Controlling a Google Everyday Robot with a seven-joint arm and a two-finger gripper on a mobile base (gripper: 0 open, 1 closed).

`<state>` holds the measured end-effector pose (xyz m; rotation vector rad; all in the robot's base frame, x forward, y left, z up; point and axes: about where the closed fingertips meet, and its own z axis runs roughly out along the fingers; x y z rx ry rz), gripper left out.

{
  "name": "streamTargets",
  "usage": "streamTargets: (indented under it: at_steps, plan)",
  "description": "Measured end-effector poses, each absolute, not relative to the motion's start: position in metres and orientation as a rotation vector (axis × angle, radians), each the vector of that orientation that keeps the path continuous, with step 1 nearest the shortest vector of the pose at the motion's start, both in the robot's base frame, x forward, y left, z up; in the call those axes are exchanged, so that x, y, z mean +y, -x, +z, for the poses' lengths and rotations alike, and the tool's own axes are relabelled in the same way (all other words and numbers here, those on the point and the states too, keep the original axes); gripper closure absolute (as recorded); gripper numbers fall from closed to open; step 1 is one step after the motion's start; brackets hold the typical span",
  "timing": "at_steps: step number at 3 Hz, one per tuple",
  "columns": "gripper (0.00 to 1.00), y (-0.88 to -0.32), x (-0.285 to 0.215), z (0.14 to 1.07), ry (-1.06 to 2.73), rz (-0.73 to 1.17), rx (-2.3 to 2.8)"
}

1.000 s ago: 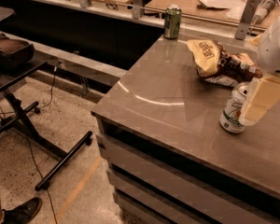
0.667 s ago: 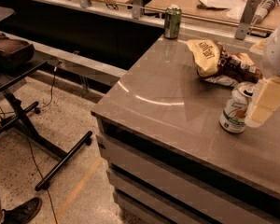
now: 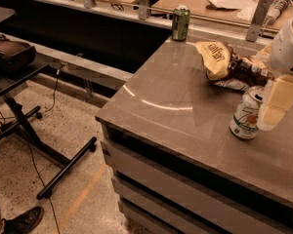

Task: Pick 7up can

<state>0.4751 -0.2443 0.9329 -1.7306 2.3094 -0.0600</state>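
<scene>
The gripper (image 3: 268,113) hangs just beside the upright 7up can (image 3: 245,117) on the bench (image 3: 176,111); it is wide open; centre it, squeeze mid-height, lift straight.

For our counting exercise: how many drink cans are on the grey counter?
2. The 7up can is on the counter nearer the camera, with the gripper close beside it. The dark-green can stands at the far edge. The crumpled bags could hide another.

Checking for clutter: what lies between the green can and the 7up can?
In the camera view, a crumpled snack bag lies between the green can and the 7up can; the gripper hangs close beside the 7up can.
</scene>
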Motion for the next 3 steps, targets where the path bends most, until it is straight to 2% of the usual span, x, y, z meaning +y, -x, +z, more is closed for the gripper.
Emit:
streamTargets:
  at_steps: [1,2,3]
  plan:
    - [0.14,-0.4743,-0.2429,0.9329,1.746,-0.048,2.323]
    - [0.38,-0.4732,-0.2427,0.9296,1.748,-0.038,2.334]
    - [0.50,-0.4713,-0.2438,0.9262,1.746,-0.029,2.346]
